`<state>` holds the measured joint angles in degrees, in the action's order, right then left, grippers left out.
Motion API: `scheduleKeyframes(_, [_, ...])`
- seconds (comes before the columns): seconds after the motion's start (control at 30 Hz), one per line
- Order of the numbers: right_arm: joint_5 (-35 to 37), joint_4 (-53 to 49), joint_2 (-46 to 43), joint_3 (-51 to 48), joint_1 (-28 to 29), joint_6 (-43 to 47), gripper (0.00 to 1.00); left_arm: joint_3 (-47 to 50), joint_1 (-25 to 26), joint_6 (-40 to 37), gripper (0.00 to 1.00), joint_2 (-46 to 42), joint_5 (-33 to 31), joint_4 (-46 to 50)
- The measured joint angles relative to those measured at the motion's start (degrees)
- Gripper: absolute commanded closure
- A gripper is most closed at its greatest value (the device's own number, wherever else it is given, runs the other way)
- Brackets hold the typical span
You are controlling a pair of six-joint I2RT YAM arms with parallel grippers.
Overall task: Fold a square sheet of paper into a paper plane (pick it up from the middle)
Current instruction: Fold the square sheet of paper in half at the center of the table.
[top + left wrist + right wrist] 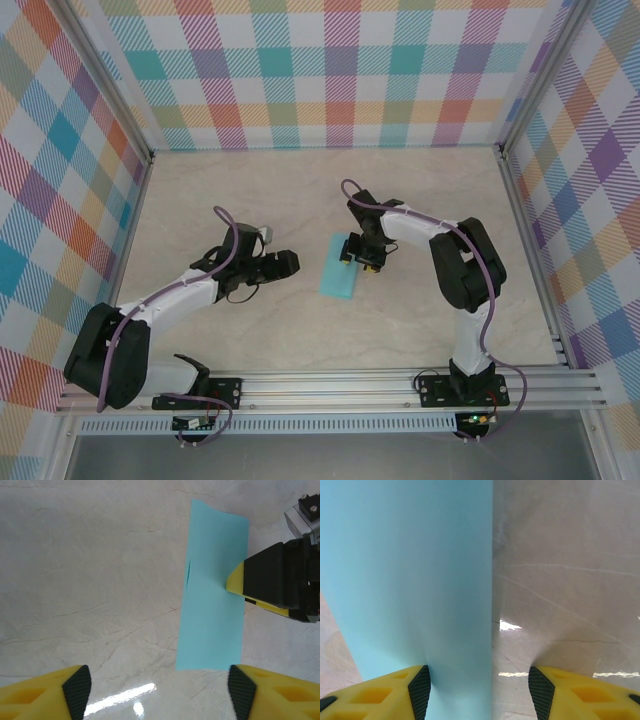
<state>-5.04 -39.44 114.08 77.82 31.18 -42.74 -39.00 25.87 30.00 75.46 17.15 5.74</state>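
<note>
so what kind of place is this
Probably a robot test cell: colourful plaid-patterned walls enclose a pale marble-look tabletop, with a silver aluminium mounting rail along the near edge.

tabletop point(250, 200): pale marbled, glossy | walls point(340, 70): pastel plaid | rail point(340, 383): aluminium, near edge

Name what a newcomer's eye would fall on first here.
The turquoise paper, a narrow strip lying mid-table, stands out against the pale marbled table. The right arm has its open jaws down at the strip's right edge, one tip on it. Bright plaid walls ring the scene.
</note>
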Motion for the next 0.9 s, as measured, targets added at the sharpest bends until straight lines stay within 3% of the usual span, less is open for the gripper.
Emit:
scheduleKeyframes(0.23, [0.07, -0.42, 0.26, 0.31, 0.02, 0.2, 0.4, -2.23, 0.2, 0.2, 0.45, 2.51, 0.85, -0.04])
scheduleKeyframes(0.9, [0.13, -0.72, 0.52, 0.68, 0.07, 1.42, 0.39, -3.56, 0.35, 0.24, 0.58, 4.85, 3.39, -0.09])
